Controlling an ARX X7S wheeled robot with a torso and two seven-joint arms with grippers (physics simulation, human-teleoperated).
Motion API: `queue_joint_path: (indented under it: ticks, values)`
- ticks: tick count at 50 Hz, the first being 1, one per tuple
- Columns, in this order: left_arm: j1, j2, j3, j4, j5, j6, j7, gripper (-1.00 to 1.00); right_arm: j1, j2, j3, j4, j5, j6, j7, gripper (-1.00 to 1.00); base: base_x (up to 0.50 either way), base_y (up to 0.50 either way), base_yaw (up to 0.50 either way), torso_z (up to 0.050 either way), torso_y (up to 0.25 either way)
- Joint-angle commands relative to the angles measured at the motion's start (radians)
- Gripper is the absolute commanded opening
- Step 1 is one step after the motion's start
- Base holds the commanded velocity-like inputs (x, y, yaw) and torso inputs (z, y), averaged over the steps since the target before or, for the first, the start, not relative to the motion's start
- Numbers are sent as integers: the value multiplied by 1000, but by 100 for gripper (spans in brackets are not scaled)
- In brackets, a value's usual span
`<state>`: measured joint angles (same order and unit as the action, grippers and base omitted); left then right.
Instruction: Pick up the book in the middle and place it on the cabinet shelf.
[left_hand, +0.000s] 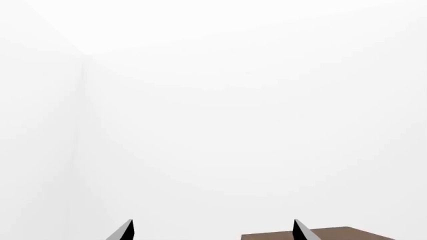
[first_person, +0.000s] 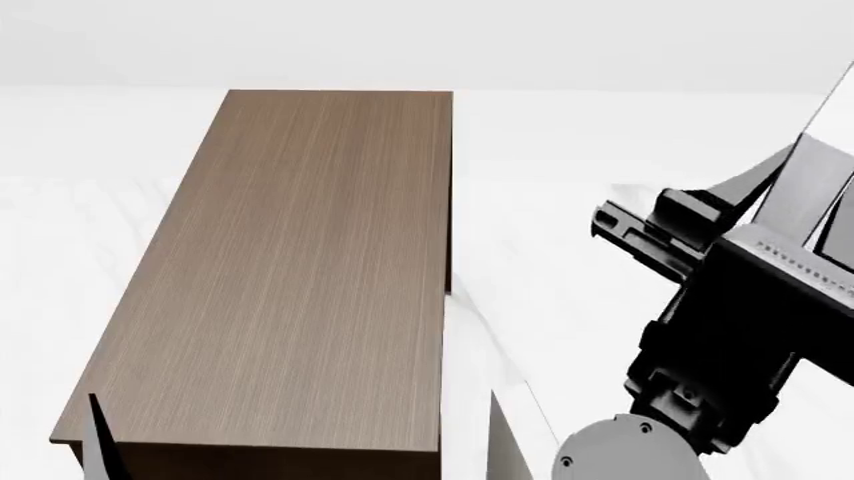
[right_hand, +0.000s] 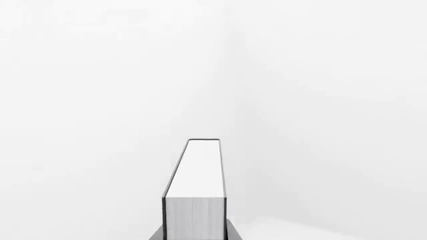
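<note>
My right gripper (right_hand: 195, 236) is shut on the book (right_hand: 197, 172), a thick hardcover with a dark cover and white page edges. It stands on edge between the jaws, in the air before a white wall. In the head view the right arm (first_person: 727, 330) is raised to the right of the cabinet, and a grey slab that looks like the book's cover (first_person: 817, 185) shows at the right edge. The cabinet shelf (first_person: 307, 270) is a long wood-grain top at centre left, with nothing on it. My left gripper (left_hand: 213, 232) is open and empty, near the shelf's front left corner (left_hand: 347, 234).
The cabinet stands on a pale floor with a white wall behind. One left fingertip (first_person: 100, 445) shows over the shelf's front left corner. A pale grey upright panel (first_person: 514, 445) stands just right of the cabinet's front. The two off-white books are out of view.
</note>
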<state>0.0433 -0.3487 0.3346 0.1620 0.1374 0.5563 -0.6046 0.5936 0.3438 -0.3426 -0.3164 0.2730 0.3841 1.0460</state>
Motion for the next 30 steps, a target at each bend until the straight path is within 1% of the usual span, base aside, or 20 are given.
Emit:
queue_joint_path:
  ticks: [1, 5, 10, 17, 23, 30]
  values:
    - [3, 13, -19, 2, 14, 10, 17, 100, 84, -3, -36, -155, 1, 45, -126, -100, 0, 0, 0, 0, 0]
    - [4, 11, -19, 2, 14, 13, 15, 100, 103, -11, -32, -185, 35, 71, -137, -100, 0, 0, 0, 0, 3]
    - [5, 9, -18, 5, 12, 12, 15, 100, 120, -6, -39, -216, 33, 81, -139, -100, 0, 0, 0, 0, 2]
    - [7, 7, -15, 10, 13, 8, 14, 100, 132, -10, -30, -251, 59, 75, -150, -100, 0, 0, 0, 0, 0]
    - [5, 6, -13, 11, 12, 6, 13, 100, 123, -29, 20, -277, 160, 45, -184, -100, 0, 0, 0, 0, 2]
    - [4, 5, -10, 7, 13, 8, 12, 100, 123, -35, 53, -317, 213, 33, -188, -100, 0, 0, 0, 0, 1]
